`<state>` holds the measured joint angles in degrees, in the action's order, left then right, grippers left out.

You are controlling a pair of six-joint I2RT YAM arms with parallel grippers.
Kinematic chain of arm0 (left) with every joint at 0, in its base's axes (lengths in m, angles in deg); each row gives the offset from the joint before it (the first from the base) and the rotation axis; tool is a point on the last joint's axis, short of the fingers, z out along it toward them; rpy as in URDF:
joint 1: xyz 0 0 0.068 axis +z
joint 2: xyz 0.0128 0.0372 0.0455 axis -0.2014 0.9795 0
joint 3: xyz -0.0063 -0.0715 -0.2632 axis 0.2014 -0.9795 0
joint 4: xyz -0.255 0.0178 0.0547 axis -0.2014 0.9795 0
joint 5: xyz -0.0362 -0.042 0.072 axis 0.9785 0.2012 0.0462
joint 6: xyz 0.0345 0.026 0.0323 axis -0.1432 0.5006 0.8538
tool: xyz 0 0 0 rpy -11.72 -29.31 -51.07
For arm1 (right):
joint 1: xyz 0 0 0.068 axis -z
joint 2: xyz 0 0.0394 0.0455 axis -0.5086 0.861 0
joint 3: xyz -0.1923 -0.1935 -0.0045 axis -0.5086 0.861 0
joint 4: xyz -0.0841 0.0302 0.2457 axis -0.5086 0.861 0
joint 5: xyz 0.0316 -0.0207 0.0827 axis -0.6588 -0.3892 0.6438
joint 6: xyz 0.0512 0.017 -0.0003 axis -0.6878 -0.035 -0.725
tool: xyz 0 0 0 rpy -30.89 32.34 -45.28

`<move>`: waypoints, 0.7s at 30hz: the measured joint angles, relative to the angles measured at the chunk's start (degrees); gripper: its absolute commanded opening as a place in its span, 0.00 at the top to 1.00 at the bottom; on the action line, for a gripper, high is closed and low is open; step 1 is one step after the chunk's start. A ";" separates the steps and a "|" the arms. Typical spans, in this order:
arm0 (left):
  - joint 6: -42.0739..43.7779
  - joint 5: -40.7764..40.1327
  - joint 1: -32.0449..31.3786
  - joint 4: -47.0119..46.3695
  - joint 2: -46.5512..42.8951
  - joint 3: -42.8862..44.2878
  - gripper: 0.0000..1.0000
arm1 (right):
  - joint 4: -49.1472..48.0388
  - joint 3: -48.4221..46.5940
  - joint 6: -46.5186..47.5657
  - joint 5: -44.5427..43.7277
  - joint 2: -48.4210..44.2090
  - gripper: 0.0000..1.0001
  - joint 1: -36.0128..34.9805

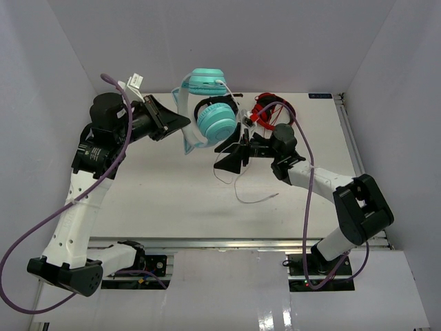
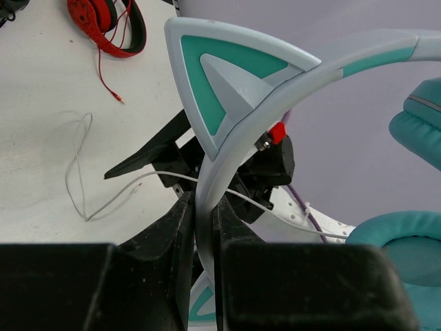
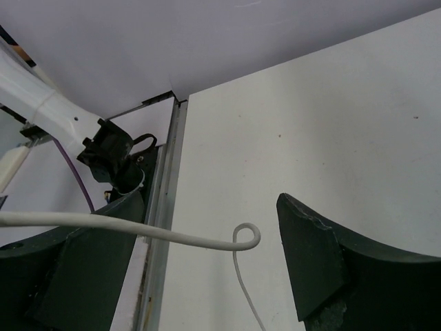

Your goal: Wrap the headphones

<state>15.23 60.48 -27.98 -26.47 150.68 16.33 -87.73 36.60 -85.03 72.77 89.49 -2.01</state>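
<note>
The teal headphones (image 1: pixel 216 118) hang in the air above the back of the table. My left gripper (image 1: pixel 180 124) is shut on their pale headband (image 2: pixel 207 181), just below a cat-ear point (image 2: pixel 227 83). Two teal earcups (image 2: pixel 406 238) show at the right of the left wrist view. The thin white cable (image 1: pixel 238 187) drops from the headphones to the table, with its free end lying at mid-table. My right gripper (image 1: pixel 224 158) is open just below the lower earcup. The cable (image 3: pixel 138 227) runs across between its fingers (image 3: pixel 331 262) with a small loop and is not clamped.
Red headphones (image 1: pixel 271 110) with a red cord lie at the back right, also in the left wrist view (image 2: pixel 110 21). A dark ring shows behind the lower teal earcup. White walls close in on the left, back and right. A metal rail (image 3: pixel 160 227) edges the table.
</note>
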 measured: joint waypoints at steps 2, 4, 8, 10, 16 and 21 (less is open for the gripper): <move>-1.00 0.08 0.00 -0.57 -0.26 0.00 1.00 | -3.06 1.06 -3.09 -1.00 0.93 0.29 -0.15; -2.26 0.28 0.00 -1.29 -0.64 0.00 1.00 | -6.18 2.14 -6.02 -1.83 1.52 0.34 -0.17; -4.30 0.55 0.00 -2.91 -1.55 0.00 1.00 | -11.74 2.68 -10.60 -3.59 2.79 0.57 -0.17; -4.99 0.69 0.00 -3.48 -1.99 0.00 1.00 | -13.66 2.61 -12.12 -4.17 3.39 0.73 -0.17; -6.18 0.37 0.00 -4.12 -2.50 -0.01 1.00 | -14.65 2.56 -13.17 -4.86 4.44 0.92 -0.17; -6.03 -4.13 -0.05 -4.15 -2.46 -0.02 1.00 | -4.45 4.39 -4.46 -6.62 -1.43 0.92 -0.15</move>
<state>9.20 56.35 -28.03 -30.61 148.21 16.31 -92.18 41.00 -89.49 66.15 88.06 -2.16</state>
